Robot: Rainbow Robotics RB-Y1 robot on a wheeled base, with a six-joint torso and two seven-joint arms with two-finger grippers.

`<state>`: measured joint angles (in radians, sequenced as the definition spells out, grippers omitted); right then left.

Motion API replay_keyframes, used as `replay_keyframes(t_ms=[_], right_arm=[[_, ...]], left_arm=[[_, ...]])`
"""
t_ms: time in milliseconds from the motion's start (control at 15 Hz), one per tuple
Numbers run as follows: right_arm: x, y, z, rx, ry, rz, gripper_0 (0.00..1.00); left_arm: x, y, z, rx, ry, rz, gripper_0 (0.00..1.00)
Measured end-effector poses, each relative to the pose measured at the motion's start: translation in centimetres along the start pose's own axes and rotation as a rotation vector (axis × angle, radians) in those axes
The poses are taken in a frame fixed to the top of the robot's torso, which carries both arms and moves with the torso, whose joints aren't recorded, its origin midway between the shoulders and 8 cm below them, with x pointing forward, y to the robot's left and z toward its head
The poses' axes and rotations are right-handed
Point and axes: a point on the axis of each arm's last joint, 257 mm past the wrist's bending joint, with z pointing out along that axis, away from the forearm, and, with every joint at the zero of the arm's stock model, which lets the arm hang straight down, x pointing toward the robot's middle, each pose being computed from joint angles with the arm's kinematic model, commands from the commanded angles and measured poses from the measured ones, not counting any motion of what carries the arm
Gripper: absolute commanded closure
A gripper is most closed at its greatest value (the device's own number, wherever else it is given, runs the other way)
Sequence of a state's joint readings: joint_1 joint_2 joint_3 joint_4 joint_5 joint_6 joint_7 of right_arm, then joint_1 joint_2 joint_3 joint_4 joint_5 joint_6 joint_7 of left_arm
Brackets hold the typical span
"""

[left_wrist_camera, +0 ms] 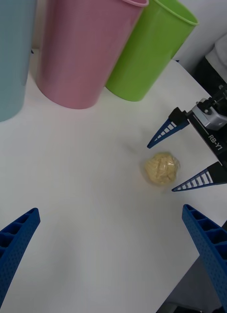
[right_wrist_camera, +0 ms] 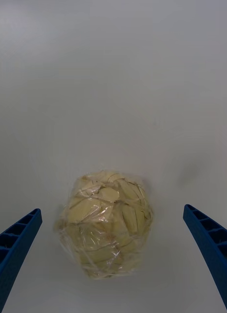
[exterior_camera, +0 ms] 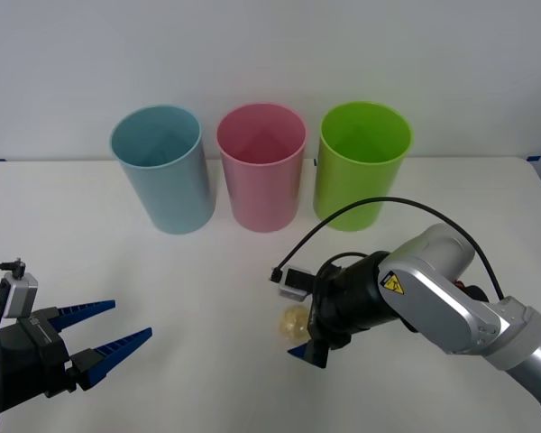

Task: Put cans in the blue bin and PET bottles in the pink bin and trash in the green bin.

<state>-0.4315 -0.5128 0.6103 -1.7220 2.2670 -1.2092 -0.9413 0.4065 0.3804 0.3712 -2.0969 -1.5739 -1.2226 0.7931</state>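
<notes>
The trash (exterior_camera: 294, 321), a crinkly yellowish ball, sits on the white table (exterior_camera: 207, 298) in front of the green bin (exterior_camera: 361, 167), well short of it. The right gripper (left_wrist_camera: 187, 159) is down around it with jaws spread wide, one finger either side, not touching as far as I can tell. The left gripper (exterior_camera: 99, 338) waits open near the robot's left. Risk here: it's round and light, so an off-centre squeeze could squirt it out and roll it away.

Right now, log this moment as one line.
right tool: open, straddling trash on table | left tool: open, idle near-left | trash not yet in green bin
</notes>
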Motion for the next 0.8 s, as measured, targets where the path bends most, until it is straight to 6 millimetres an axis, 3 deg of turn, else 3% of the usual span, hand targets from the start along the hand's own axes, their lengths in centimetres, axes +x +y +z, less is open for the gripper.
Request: replay_keyframes(t_ms=[800], right_arm=[[0.1,0.0,1.3,0.023,0.020,-0.024,0.00]], left_arm=[[0.0,0.0,0.0,0.000,0.000,0.000,0.00]])
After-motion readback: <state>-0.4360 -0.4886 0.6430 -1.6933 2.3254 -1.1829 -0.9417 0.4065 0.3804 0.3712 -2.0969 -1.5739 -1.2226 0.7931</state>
